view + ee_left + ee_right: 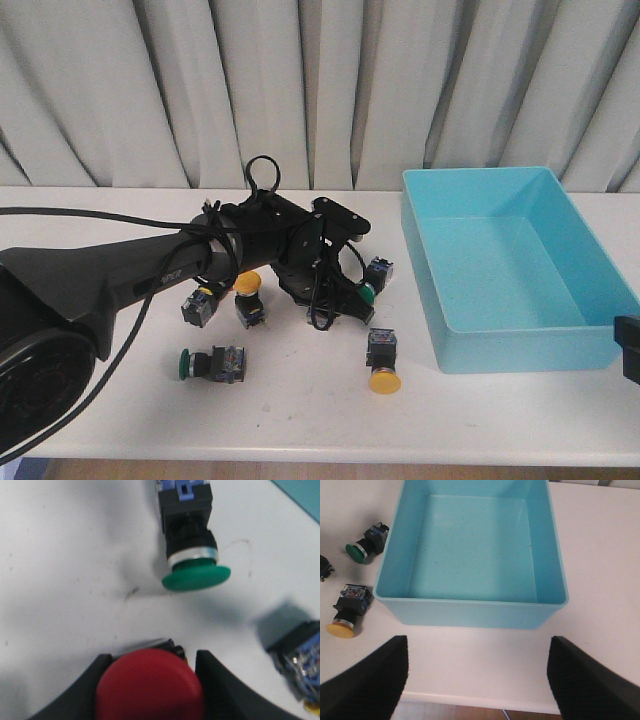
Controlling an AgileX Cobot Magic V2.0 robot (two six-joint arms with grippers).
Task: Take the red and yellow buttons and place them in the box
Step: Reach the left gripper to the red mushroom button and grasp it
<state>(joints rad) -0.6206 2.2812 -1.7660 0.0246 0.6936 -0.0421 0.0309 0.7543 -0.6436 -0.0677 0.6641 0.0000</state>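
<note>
left gripper (150,680) is sitting low on the table (300,400) mid-cluster, fingers (220,685) closing against both sides of a red button (150,687), with a green switch (192,555) lying just beyond it. right gripper (477,675) is hovering spread wide at the near edge of the box (470,612), gripping nothing. one yellow button (383,362) is lying on its side near the box's left wall, another yellow button (248,296) sitting by the left arm, and a second green switch (213,363) lying further left.
</note>
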